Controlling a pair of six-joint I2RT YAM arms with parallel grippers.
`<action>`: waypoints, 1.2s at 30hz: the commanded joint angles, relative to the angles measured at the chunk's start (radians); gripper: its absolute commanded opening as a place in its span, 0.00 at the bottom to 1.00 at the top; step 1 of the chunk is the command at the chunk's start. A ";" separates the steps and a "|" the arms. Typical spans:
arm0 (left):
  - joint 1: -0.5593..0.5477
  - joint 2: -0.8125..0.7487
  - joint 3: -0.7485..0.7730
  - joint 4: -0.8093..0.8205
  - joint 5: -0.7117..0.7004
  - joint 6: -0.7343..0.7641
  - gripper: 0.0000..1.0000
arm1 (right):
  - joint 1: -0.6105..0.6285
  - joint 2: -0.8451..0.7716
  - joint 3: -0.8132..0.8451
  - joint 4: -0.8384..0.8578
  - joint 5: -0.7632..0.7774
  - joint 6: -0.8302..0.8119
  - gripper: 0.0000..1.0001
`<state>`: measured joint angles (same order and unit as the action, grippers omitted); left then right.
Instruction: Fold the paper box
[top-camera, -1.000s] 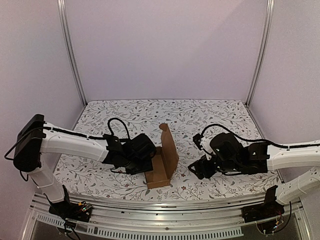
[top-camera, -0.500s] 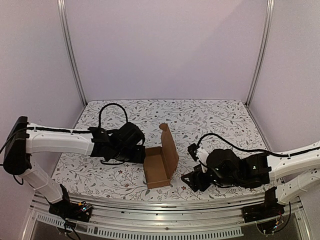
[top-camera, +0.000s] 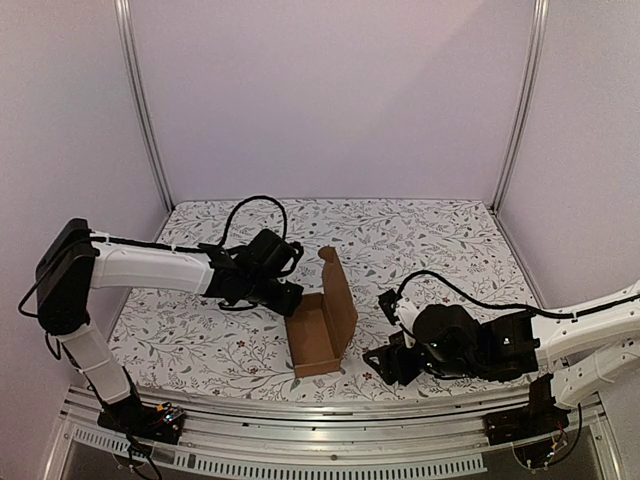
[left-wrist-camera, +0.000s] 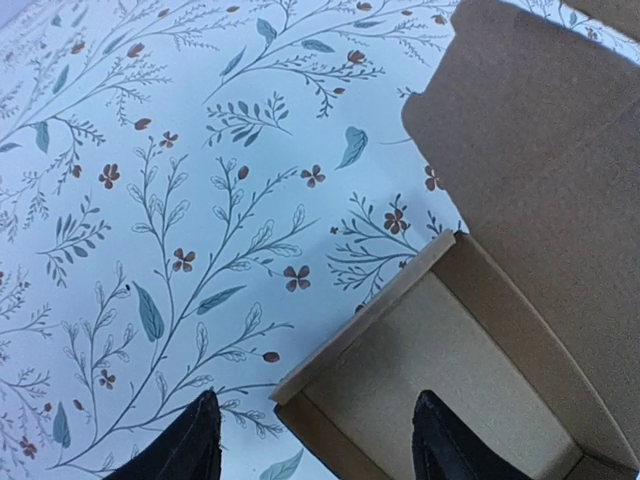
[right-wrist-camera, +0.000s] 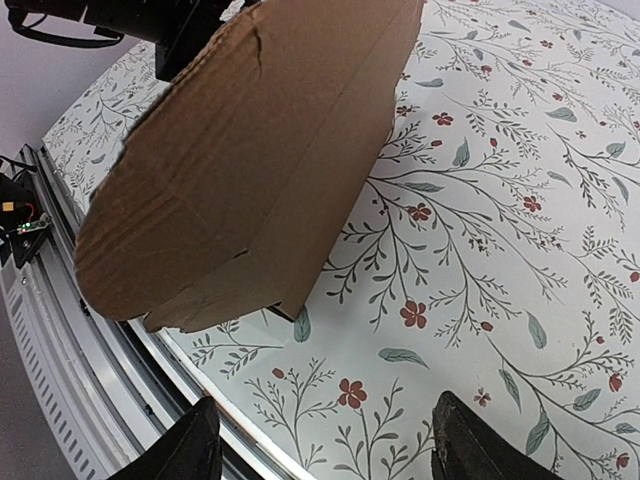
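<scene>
plain brown cardboard paper box (top-camera: 322, 338): lying open, showing bare floor | lid (top-camera: 341, 292): getting cropped in wrist views | left gripper (left-wrist-camera: 318, 402), right gripper (right-wrist-camera: 325, 400): partly open

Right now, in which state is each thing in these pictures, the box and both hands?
paper box: half folded, tray open, lid standing upright, held by nothing.
left hand: open, empty, at the tray's corner.
right hand: open, empty, apart from the box.

A white table cloth (top-camera: 440, 225) printed with leafy vines and small red flowers fills the middle of the frame. Plain lilac walls (top-camera: 330, 100) rise behind it. A metal post (top-camera: 140, 100) stands at upper left and a second post (top-camera: 522, 100) at upper right. A slotted metal rail (top-camera: 320, 425) runs along the bottom edge.
</scene>
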<state>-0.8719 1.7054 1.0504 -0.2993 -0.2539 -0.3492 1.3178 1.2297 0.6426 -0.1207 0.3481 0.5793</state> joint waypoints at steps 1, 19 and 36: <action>0.016 0.025 0.005 0.088 0.011 0.126 0.64 | 0.010 -0.034 -0.026 0.010 0.022 0.008 0.71; 0.060 0.155 0.049 0.088 0.056 0.182 0.47 | 0.009 0.012 -0.007 0.032 -0.005 0.003 0.71; 0.049 0.104 -0.026 0.094 0.088 0.100 0.03 | 0.010 0.013 0.018 -0.010 0.068 0.004 0.71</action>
<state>-0.8223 1.8381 1.0698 -0.1982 -0.1684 -0.2043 1.3220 1.2499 0.6346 -0.1036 0.3531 0.5785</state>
